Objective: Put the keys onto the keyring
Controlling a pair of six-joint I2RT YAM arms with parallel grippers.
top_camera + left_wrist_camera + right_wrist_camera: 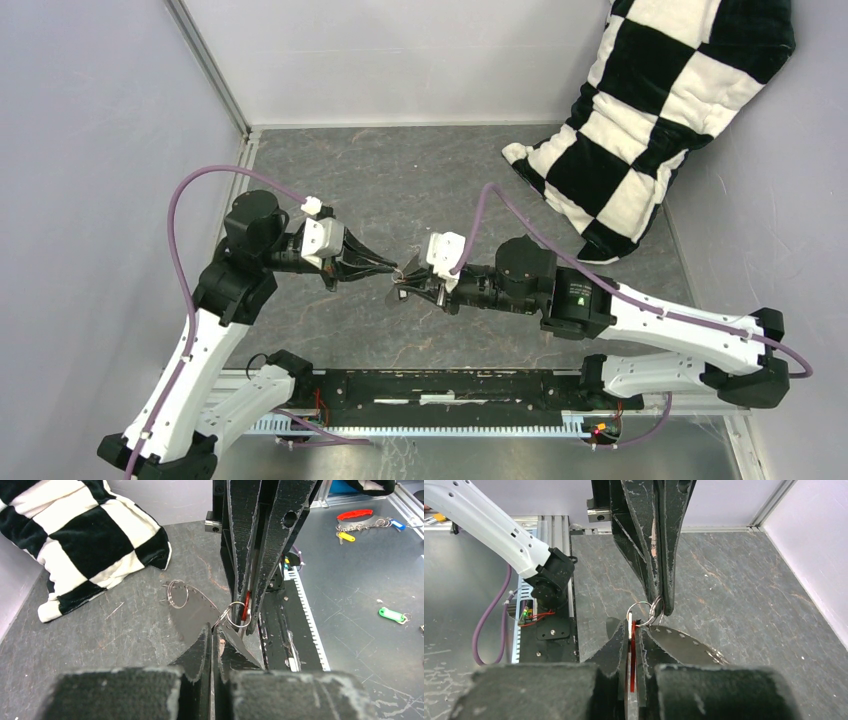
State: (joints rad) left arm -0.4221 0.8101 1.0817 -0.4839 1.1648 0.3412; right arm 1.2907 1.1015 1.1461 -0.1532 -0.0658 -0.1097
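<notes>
Both grippers meet tip to tip over the middle of the slate table [420,180]. My right gripper [634,630] is shut on the red key [631,650], which stands edge-on between its fingers with a small wire loop [640,603] at its top. My left gripper [212,630] is shut at that loop, on the keyring [192,612]. The keyring is a small silver wire ring; a thin grey sheet with a row of small metal pieces along one edge is spread under both pairs of fingertips [684,641]. From above, the left gripper [392,268] and right gripper [403,290] nearly touch. The keyring hangs above the table.
A black-and-white checkered pillow [650,110] leans in the far right corner. On the metal bench behind the arms lie other key tags: red [355,515], yellow [346,536] and green [392,615]. Walls close the table on the left, right and back.
</notes>
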